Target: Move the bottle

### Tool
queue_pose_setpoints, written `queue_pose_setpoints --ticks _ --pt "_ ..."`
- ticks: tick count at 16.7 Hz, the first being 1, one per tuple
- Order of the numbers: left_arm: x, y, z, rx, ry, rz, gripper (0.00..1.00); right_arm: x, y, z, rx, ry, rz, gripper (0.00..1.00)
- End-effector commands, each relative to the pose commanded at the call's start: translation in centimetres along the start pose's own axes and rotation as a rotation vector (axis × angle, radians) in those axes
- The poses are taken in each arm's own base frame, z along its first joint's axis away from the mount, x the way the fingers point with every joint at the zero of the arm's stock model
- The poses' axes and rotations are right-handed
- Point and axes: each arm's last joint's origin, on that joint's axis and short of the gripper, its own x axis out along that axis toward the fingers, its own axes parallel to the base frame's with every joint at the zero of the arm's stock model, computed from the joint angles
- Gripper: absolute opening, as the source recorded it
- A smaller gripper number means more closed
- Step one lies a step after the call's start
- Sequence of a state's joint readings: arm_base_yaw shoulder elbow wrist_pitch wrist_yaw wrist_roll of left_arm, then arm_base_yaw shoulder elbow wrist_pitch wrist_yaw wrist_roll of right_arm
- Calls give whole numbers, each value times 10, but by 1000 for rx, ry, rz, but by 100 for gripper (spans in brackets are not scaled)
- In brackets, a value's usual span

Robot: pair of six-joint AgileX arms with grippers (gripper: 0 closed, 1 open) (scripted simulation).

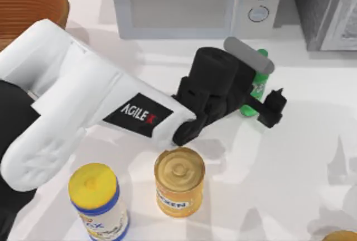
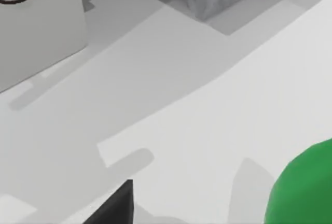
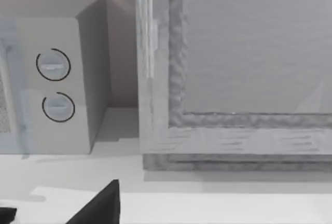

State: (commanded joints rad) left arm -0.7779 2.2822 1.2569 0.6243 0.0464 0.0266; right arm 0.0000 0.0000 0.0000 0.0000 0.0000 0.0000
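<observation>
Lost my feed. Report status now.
Left gripper at the bottle, fingers either side, grip unconfirmed. Bottle near the microwave. Tin can and canister nearer, out of path.

Our left gripper [image 1: 262, 93] hides most of the bottle [image 1: 258, 87], and we cannot tell whether its fingers touch it.

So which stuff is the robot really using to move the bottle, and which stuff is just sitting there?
Part of the job:
- bottle, green, standing at the arm's tip
- left gripper, right at the bottle

Just sitting there:
- golden can
- yellow-lidded canister
- microwave
- wooden basket
</observation>
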Motion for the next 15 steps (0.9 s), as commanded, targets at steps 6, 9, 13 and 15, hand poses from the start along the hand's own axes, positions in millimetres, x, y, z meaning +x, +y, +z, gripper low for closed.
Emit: queue_pose_setpoints --ticks 6,9,13,15 --pt "0 0 0 0 0 0 32 0 0 0 0 0 0 100" --pt "0 0 0 0 0 0 10 0 0 0 0 0 0 100" --pt "0 0 0 0 0 0 0 0 0 0 0 0 0 100" --pt "0 0 0 0 0 0 0 0 0 0 0 0 0 100"
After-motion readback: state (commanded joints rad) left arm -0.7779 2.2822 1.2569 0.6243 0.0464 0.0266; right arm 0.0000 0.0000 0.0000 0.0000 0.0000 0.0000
